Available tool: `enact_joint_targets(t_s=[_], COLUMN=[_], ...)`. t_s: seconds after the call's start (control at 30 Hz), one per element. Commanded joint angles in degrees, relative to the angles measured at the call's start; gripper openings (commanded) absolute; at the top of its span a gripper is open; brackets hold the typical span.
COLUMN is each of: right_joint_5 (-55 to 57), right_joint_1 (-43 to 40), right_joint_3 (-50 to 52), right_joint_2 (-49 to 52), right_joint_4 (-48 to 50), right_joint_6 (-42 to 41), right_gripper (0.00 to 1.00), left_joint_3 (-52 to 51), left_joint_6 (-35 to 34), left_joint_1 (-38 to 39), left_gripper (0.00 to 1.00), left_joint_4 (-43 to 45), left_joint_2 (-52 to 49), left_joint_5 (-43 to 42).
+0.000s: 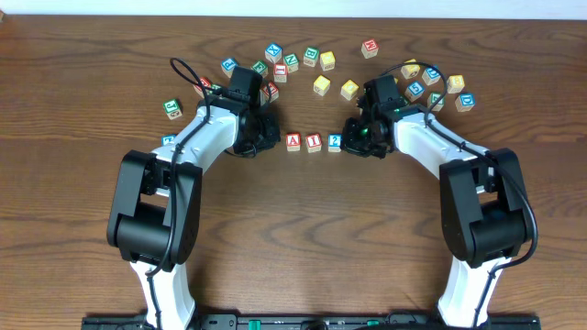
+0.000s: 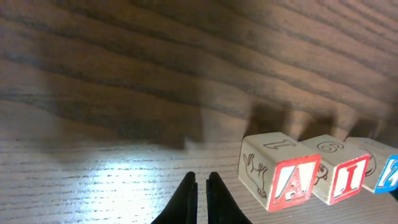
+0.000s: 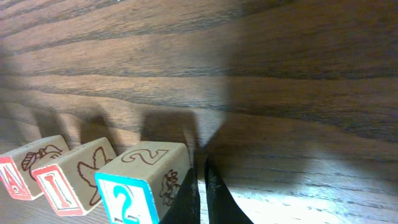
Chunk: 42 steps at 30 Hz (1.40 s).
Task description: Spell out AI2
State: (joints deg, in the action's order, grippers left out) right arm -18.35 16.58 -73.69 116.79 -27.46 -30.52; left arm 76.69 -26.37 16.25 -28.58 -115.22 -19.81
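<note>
Blocks A (image 1: 293, 141), I (image 1: 314, 141), 2 (image 1: 335, 141) form a row mid-surface (image 1: 303, 229), parallel to the far edge. Closed, empty left fingers (image 2: 188, 202) lie just left of A; closed right fingers (image 3: 189, 196) just right of 2.

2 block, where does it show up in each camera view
Overhead: the 2 block sits at the right end of the three-block row, near the picture's centre.
Left wrist: the 2 block is partly cut off at the right edge.
Right wrist: the 2 block is large, bottom left of centre.
Shared landmark: the I block, right beside it in every view.
</note>
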Motion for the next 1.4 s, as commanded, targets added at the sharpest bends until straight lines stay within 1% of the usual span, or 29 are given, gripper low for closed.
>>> enact_joint_targets(t_s=[0.0, 0.33, 0.6, 0.87, 1.03, 1.13, 1.37], right_joint_5=[0.9, 0.9, 0.9, 1.6, 1.6, 0.0, -0.3], right_joint_1=[1.1, 1.1, 1.1, 1.1, 1.1, 1.2, 2.2], right_joint_3=[0.3, 0.3, 0.3, 0.3, 0.3, 0.3, 0.3], right_joint_2=[0.9, 0.9, 0.9, 0.9, 0.9, 0.9, 0.9], right_joint_4=[0.2, 0.3, 0.3, 0.5, 1.9, 2.8, 3.6], right_joint_6=[-0.5, -0.5, 0.0, 0.0, 2.3, 4.6, 6.0], right_gripper=[0.01, 0.01, 0.01, 0.01, 0.01, 0.01, 0.01], left_joint_3=[-0.3, -0.3, -0.3, -0.3, -0.3, -0.3, -0.3], left_joint_6=[-0.5, -0.3, -2.0, -1.8, 0.0, 0.2, 0.9], left_joint_1=[0.6, 2.7, 2.8, 2.8, 2.8, 2.8, 2.9], left_gripper=[0.07, 0.07, 0.08, 0.08, 0.08, 0.07, 0.07], left_joint_4=[0.5, 2.8, 3.4, 4.0, 5.2, 5.2, 5.2], left_joint_2=[-0.5, -1.7, -5.4, -5.5, -5.4, -5.4, -5.4], left_joint_5=[-0.1, -0.1, -0.6, -1.4, -5.1, -5.4, -5.7])
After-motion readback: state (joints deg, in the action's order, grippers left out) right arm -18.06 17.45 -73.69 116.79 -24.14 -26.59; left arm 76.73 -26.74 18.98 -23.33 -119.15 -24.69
